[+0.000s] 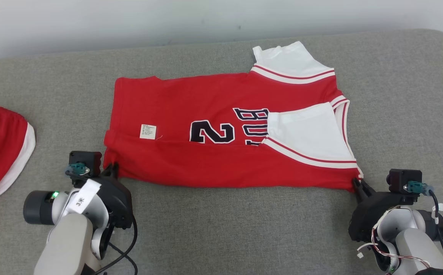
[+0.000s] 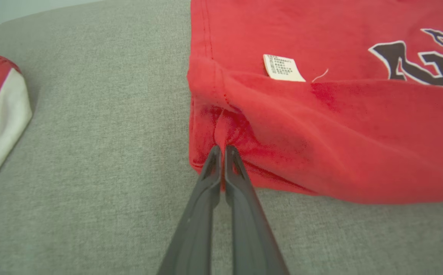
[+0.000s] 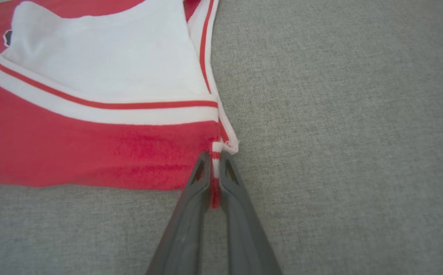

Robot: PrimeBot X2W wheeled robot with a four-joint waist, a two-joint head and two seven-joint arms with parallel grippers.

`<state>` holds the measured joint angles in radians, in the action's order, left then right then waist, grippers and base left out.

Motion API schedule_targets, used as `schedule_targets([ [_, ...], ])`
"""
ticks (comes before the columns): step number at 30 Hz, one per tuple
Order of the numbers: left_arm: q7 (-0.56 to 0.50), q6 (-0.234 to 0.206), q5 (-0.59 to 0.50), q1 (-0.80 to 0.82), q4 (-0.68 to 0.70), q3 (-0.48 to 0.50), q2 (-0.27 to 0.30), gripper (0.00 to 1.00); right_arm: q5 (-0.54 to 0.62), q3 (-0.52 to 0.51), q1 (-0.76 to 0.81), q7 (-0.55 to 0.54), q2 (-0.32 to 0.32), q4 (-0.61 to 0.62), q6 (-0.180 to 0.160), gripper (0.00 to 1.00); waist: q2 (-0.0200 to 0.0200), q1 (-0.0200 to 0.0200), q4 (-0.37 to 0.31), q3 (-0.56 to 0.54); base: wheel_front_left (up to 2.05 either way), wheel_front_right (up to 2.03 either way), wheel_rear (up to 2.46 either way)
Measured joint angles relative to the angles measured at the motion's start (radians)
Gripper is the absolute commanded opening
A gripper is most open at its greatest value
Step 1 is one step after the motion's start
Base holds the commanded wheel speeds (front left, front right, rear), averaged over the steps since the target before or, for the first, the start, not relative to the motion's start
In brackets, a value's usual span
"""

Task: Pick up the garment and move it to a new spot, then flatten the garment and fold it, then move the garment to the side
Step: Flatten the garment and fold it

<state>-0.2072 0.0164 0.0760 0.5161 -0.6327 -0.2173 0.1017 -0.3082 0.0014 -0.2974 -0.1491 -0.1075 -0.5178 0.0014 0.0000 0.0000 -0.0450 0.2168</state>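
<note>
Surface: grey cushion (image 1: 221, 229) spans the frame.
Garment: red jersey (image 1: 206, 168), white sleeves, dark 2, lies partly folded across the centre.
Nearby: second red-and-white cloth (image 1: 0, 152) at the left edge, apart from the jersey.
Lower left: left gripper (image 1: 111, 168) pinched on the jersey's near left corner.
Lower right: right gripper (image 1: 358, 183) pinched on its near right corner.
Smallest: white care label (image 1: 148, 131), left of the 2.

Head camera looked down across the grey cushion (image 1: 221, 236) from its near edge. Wrist cameras sat low and close behind the left gripper (image 2: 219, 149) and right gripper (image 3: 213, 154), each facing one near corner of the red jersey (image 2: 320, 133). Head view covered both corners.
</note>
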Motion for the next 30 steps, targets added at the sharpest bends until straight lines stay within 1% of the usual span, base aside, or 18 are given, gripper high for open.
schedule_targets([
  [4, 0.034, 0.003, 0.026, -0.009, 0.016, 0.016, -0.005, 0.00, -0.007, -0.010, 0.003, 0.003, -0.001, 0.000, 0.000, 0.00, 0.0000, 0.0000, 0.003, -0.007, 0.00, 0.00, 0.00],
  [10, 0.104, 0.059, 0.087, -0.091, 0.051, 0.030, -0.005, 0.00, -0.018, -0.032, 0.034, 0.010, -0.010, 0.005, -0.006, 0.00, 0.0000, 0.0000, 0.019, -0.029, 0.00, 0.00, 0.00],
  [13, 0.134, 0.074, 0.118, -0.117, 0.066, 0.044, -0.005, 0.00, -0.040, -0.039, 0.055, 0.010, -0.008, 0.016, -0.004, 0.00, 0.0000, 0.0000, 0.026, -0.039, 0.00, 0.00, 0.00],
  [14, 0.147, 0.082, 0.137, -0.126, 0.070, 0.049, -0.005, 0.00, -0.051, -0.042, 0.065, 0.009, -0.007, 0.023, 0.002, 0.00, 0.0000, 0.0000, 0.028, -0.043, 0.00, 0.00, 0.00],
  [20, 0.191, 0.108, 0.215, -0.220, 0.098, 0.064, 0.002, 0.00, -0.110, -0.052, 0.145, -0.010, -0.001, 0.073, 0.058, 0.00, 0.0000, 0.0000, 0.033, -0.072, 0.00, 0.00, 0.00],
  [26, 0.219, 0.109, 0.280, -0.351, 0.134, 0.054, 0.031, 0.00, -0.153, -0.053, 0.243, -0.055, -0.010, 0.155, 0.088, 0.00, 0.0000, -0.0001, 0.025, -0.103, 0.00, 0.00, 0.00],
  [30, 0.232, 0.115, 0.323, -0.417, 0.183, 0.013, 0.055, 0.00, -0.187, -0.047, 0.342, -0.096, -0.020, 0.235, 0.105, 0.00, 0.0000, -0.0002, 0.017, -0.118, 0.00, 0.00, 0.00],
])
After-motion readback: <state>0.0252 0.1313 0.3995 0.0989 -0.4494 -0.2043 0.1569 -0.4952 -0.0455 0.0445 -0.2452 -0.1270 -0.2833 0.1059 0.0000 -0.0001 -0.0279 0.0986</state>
